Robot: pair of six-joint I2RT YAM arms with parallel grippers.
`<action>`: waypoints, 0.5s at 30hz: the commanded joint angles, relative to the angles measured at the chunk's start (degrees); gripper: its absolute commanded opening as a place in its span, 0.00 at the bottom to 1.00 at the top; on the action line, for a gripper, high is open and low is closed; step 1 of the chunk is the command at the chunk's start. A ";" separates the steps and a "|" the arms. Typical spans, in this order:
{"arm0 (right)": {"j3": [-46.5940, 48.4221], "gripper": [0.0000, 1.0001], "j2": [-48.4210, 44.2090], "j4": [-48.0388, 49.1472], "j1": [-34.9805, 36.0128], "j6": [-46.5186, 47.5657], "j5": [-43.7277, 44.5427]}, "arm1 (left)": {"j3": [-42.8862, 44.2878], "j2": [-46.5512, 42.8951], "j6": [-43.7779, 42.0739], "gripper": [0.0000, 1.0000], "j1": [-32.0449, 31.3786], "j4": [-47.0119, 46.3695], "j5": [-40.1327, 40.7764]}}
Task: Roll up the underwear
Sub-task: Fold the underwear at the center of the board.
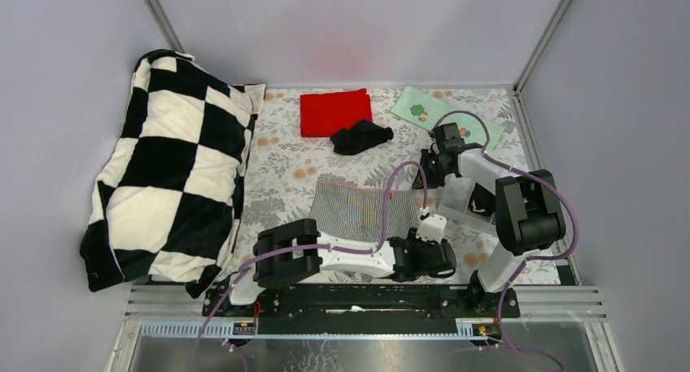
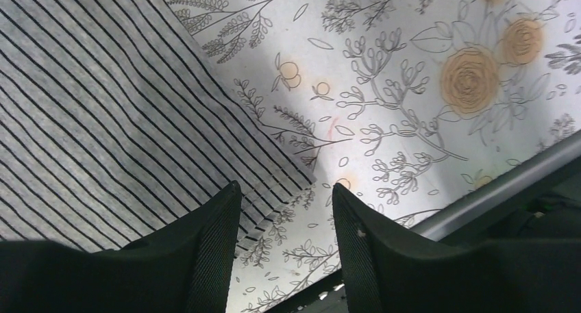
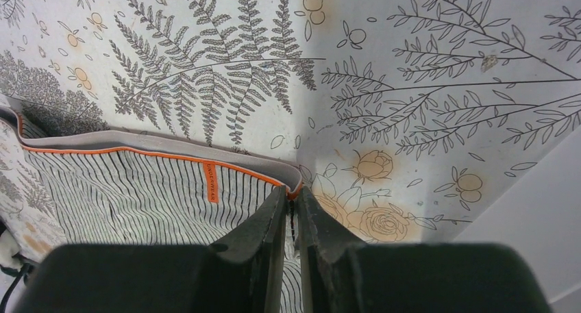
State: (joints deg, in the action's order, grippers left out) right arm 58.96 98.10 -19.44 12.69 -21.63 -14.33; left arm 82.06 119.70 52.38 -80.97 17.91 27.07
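The grey pinstriped briefs (image 1: pixel 358 209) lie flat in the middle of the desk (image 1: pixel 285 156). My right hand (image 3: pixel 293 198) is pinched narrow on their orange-trimmed corner. My left hand (image 2: pixel 284 190) stands half-wide astride the near hem corner, gripping nothing. I'd seat that corner deep between the fingers before closing, then roll both ends evenly.

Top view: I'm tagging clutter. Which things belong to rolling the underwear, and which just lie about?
Job: striped briefs.
Lying about: black cloth, red cloth, green cloth, checked pillow.
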 commanded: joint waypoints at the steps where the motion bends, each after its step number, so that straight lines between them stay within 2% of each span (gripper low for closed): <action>1: -0.25 0.17 -1.70 -0.27 -0.25 0.94 -1.90 | 1.64 1.67 0.23 0.56 -0.34 4.24 3.11; 15: -0.86 0.17 -1.43 -0.36 -0.22 1.65 -1.74 | 5.92 1.88 -3.33 0.57 -1.46 4.97 4.57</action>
State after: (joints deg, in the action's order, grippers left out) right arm 58.52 98.10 -19.42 12.69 -20.84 -14.68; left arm 85.12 121.67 51.07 -81.69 21.47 28.80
